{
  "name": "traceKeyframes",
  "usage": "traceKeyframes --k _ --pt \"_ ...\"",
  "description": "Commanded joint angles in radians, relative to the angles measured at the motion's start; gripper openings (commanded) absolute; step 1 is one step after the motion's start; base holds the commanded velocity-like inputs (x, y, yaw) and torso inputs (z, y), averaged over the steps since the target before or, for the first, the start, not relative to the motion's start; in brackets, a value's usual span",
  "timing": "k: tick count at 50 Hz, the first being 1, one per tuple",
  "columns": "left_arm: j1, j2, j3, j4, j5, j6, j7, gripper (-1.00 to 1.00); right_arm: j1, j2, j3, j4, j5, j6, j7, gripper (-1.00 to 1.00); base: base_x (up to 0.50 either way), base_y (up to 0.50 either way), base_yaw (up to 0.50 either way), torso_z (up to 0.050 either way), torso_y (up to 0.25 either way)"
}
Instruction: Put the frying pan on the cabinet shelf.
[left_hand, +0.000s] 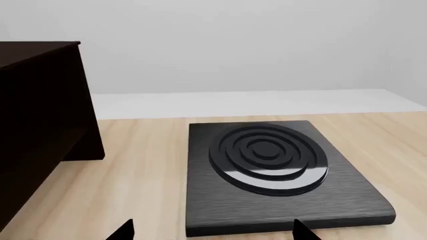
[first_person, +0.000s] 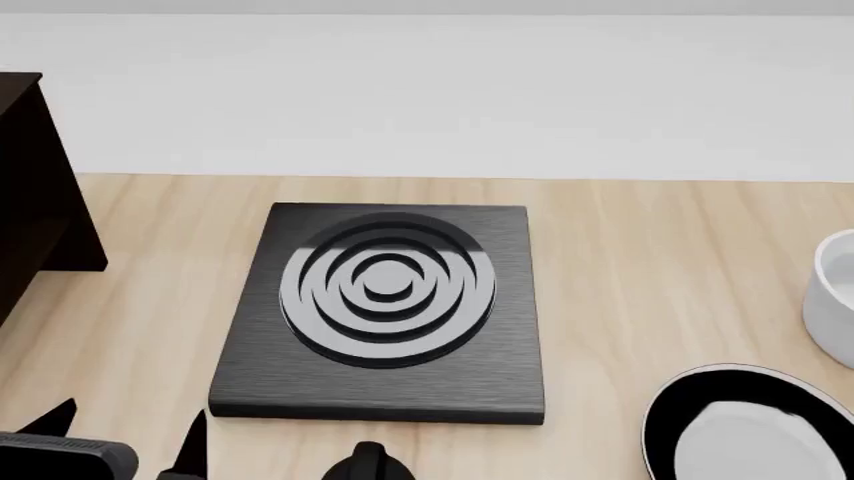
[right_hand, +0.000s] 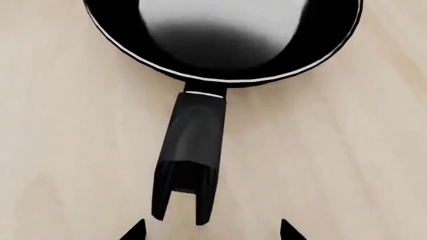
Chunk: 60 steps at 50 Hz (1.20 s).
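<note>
Presently: right end effector (right_hand: 210, 231) spread, empty, above frying pan (right_hand: 223, 37) handle end on worktop (right_hand: 60, 150); advice: lower centred astride handle, then pinch; left end effector (left_hand: 212, 231) spread, idle.

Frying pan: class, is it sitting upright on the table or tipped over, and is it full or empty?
Upright and empty. The frying pan lies flat on the wooden table, its glossy inside bare, with the right gripper open over its handle.

Glossy black frying pan (right_hand: 220, 45), brushed matt dark hob plate (first_person: 387, 310), pale wood-grain table (first_person: 667, 260)
</note>
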Motion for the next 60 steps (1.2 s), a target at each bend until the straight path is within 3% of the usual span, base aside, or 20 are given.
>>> traceKeyframes --k 1,6,7,17,43,51,60 --pt "-0.007 -0.002 0.003 0.005 -0.008 -0.010 -0.009 1.00 -0.013 -0.012 0.000 0.048 0.009 -0.031 -0.003 1.00 0.01 0.00 0.00 0.000 0.000" --pt "-0.002 -0.004 0.012 -0.013 0.002 0.012 -0.001 1.00 -0.011 -0.005 -0.029 0.048 -0.001 -0.051 -0.007 1.00 0.00 0.00 0.00 0.000 0.000" --pt "-0.002 -0.004 0.013 -0.012 0.002 0.010 -0.002 1.00 -0.010 -0.006 -0.030 0.049 -0.002 -0.054 -0.006 -1.00 0.01 0.00 0.00 0.000 0.000" --pt "-0.001 -0.006 0.019 -0.010 0.000 0.012 -0.005 1.00 -0.002 0.006 -0.039 -0.008 -0.011 -0.048 0.019 -1.00 0.00 0.00 0.00 0.000 0.000" --pt "-0.005 -0.005 0.035 -0.009 -0.013 0.016 -0.011 1.00 0.131 0.033 -0.077 -0.305 0.037 0.159 0.105 -1.00 0.00 0.00 0.00 0.000 0.001" --pt "-0.018 0.011 -0.041 -0.032 -0.113 0.055 0.047 1.00 0.297 0.061 -0.232 -0.297 0.032 0.185 0.108 -1.00 0.00 0.00 0.00 0.000 0.001" --pt "-0.188 0.009 -0.128 0.014 -0.335 -0.155 -0.014 1.00 0.513 0.033 -0.237 -0.377 0.132 0.365 0.078 -1.00 0.00 0.00 0.00 0.000 0.002"
